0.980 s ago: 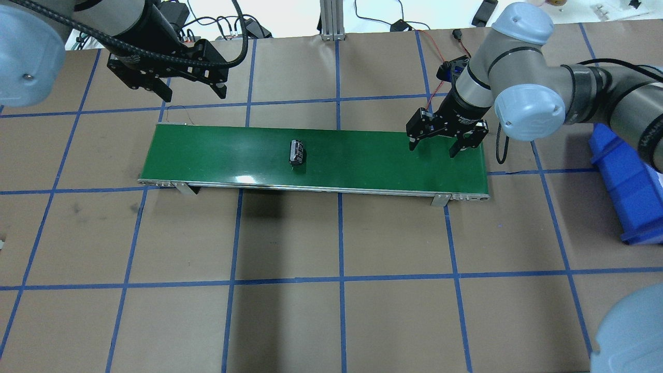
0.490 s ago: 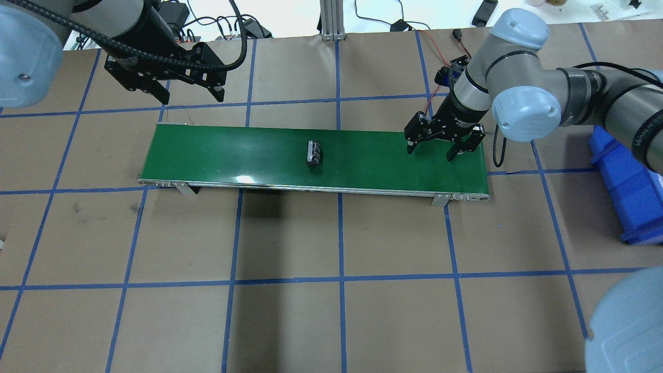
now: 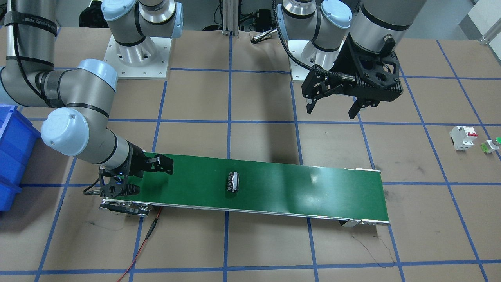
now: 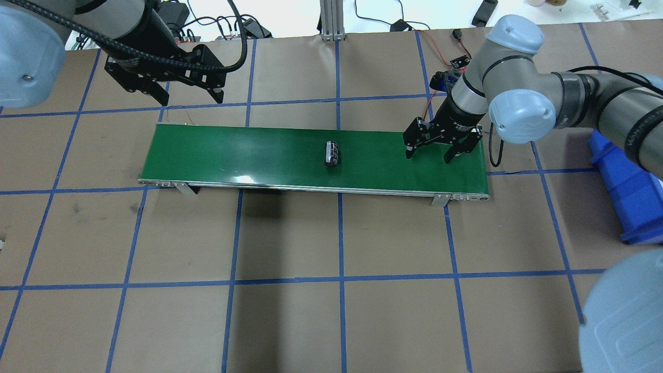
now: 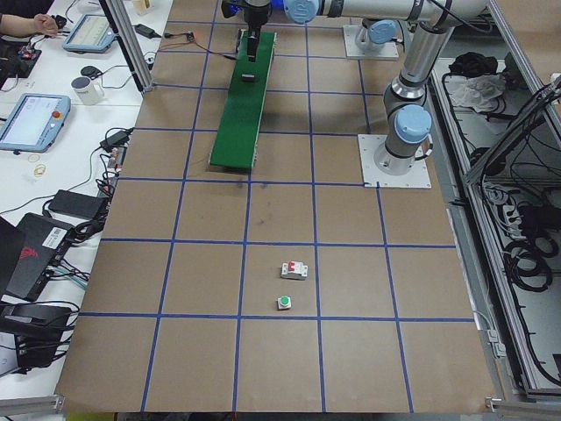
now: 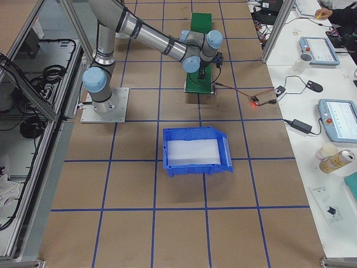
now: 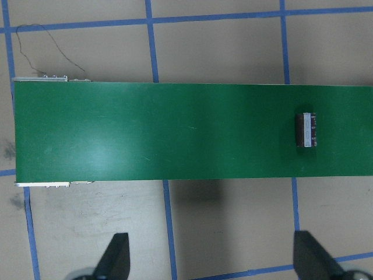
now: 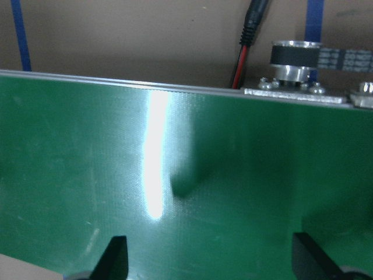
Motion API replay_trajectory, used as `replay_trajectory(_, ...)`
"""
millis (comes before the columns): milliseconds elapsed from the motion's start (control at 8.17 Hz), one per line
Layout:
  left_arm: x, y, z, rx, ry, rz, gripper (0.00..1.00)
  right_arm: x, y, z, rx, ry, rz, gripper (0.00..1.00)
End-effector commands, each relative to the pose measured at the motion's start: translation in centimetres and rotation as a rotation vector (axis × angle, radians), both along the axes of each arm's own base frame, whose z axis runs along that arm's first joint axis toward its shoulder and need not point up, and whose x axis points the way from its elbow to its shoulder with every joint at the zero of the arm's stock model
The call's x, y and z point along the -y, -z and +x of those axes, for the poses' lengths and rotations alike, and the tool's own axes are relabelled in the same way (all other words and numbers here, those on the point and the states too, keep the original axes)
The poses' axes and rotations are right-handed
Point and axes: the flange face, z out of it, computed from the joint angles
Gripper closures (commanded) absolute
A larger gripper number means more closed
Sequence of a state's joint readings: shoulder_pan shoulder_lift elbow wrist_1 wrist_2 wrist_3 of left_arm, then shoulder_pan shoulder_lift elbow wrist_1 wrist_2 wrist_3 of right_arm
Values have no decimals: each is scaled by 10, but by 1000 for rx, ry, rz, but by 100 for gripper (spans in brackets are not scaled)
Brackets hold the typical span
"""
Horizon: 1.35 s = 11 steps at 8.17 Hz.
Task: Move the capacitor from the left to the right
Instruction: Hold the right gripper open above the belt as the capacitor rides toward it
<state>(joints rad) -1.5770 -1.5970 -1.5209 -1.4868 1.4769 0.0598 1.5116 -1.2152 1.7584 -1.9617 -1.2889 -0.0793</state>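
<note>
Overhead exterior: the capacitor (image 4: pixel 332 154) lies on its side near the middle of the green belt (image 4: pixel 233 155), touched by neither arm. The right gripper (image 4: pixel 429 157) hangs low over the belt's right end, fingers spread wide and holding nothing. The left gripper (image 4: pixel 192 98), fingers likewise apart, hovers beyond the belt's far edge, near its left end. A blue bin (image 4: pixel 621 176) sits off the belt's right end. A white breaker (image 3: pixel 462 137) and a green button (image 3: pixel 492 145) lie well past its left end.

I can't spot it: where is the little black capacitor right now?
In the overhead view, the capacitor lies midway along the green conveyor belt, left of the right gripper.
</note>
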Motion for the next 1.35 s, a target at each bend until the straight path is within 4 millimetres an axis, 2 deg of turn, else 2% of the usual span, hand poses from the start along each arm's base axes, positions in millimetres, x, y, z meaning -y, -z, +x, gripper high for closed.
replay_trajectory(0, 1, 2, 0, -1, 0, 3, 0, 0, 2, 1, -1, 6, 3, 0)
replay_trajectory(612, 2, 3, 0, -3, 0, 6, 0, 4, -2, 0, -4, 13, -33, 0)
replay_trajectory(1224, 3, 4, 0, -3, 0, 8, 0, 5, -6, 16, -16, 66, -50, 1)
